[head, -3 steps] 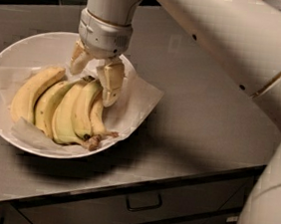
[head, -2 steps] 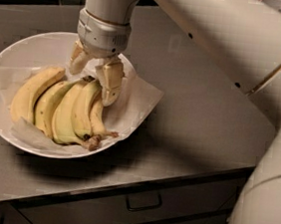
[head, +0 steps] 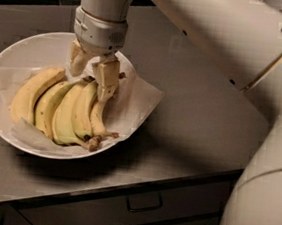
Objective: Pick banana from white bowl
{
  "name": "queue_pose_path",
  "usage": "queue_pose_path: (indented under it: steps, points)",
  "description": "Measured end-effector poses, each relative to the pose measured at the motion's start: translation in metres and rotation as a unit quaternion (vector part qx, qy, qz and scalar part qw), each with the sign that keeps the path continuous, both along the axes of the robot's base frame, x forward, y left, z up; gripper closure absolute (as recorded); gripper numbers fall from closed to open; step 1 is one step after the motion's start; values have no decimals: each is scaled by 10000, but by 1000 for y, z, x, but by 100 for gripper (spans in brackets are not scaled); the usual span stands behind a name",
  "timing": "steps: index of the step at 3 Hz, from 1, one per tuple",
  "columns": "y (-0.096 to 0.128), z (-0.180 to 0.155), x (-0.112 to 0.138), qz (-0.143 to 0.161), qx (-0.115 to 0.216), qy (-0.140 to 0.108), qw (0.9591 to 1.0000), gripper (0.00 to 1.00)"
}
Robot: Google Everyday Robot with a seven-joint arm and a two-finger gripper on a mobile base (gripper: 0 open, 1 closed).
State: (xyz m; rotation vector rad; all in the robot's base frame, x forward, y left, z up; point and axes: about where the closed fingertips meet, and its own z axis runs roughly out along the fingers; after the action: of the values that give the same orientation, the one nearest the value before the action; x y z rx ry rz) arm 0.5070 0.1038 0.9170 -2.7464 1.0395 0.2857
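Note:
The wide white bowl point(head: 4, 72), lined with crumpled white paper, stands on the grey counter at the left. Several yellow bananas lie side by side in it, joined at their dark lower ends. The banana point(head: 83, 109) with a green-tinged upper part lies right of the middle, and its top reaches between my fingers. My gripper point(head: 91, 75) hangs over the upper right ends of the bananas, open. One finger point(head: 107, 81) is in front of the rightmost banana's top and the other point(head: 76, 60) is behind. The banana tops are partly hidden by the fingers.
The paper lining point(head: 142, 99) spills over the bowl's right rim. The grey counter point(head: 195, 120) stretches to the right, with drawers point(head: 144, 203) below its front edge. My arm point(head: 229, 38) crosses the upper right, and the robot's body point(head: 262, 197) fills the lower right.
The gripper has shifted slightly left, and the bananas stand as before. My arm and the robot's body at the lower right have shifted slightly too.

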Motion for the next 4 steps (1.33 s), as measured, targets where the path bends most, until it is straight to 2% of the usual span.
queue_pose_path:
  steps: [4]
  points:
    - [-17, -6, 0, -145, 41, 123, 9998, 46]
